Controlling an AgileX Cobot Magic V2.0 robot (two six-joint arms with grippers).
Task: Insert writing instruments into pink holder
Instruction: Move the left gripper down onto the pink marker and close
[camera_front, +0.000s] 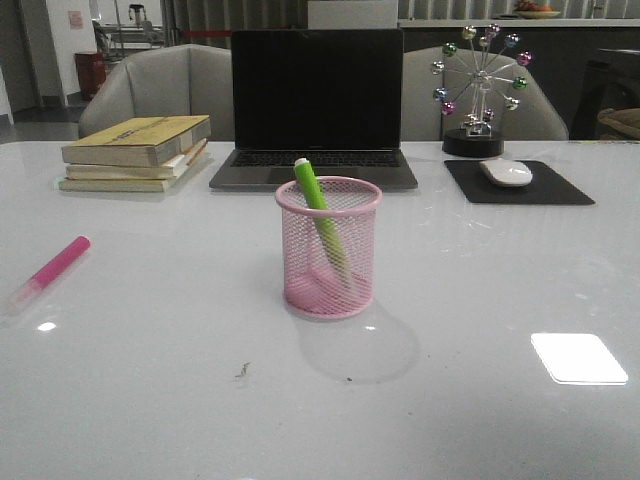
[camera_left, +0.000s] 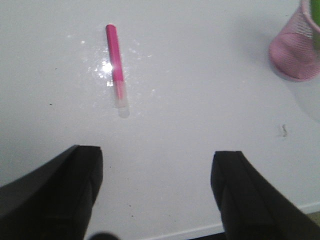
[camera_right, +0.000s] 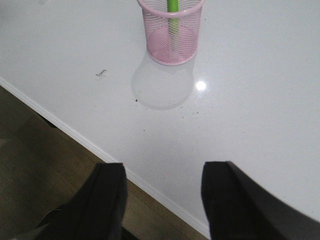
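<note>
Pink holder (camera_front: 329, 250) stands upright mid-bench, in front of the laptop (camera_front: 316, 105). Green marker (camera_front: 321, 225) is already in it, leaning, tip poking above the rim. Pink marker (camera_front: 50, 270) lies flat on the white bench (camera_front: 150, 400), well off to the robot's left of the cup — pale cap toward the near edge. Left gripper (camera_left: 157, 195) hovers above the bench short of that marker, jaws spread wide, empty. Right gripper (camera_right: 162, 200) sits over the bench's near edge — jaws also apart, nothing held.
</note>
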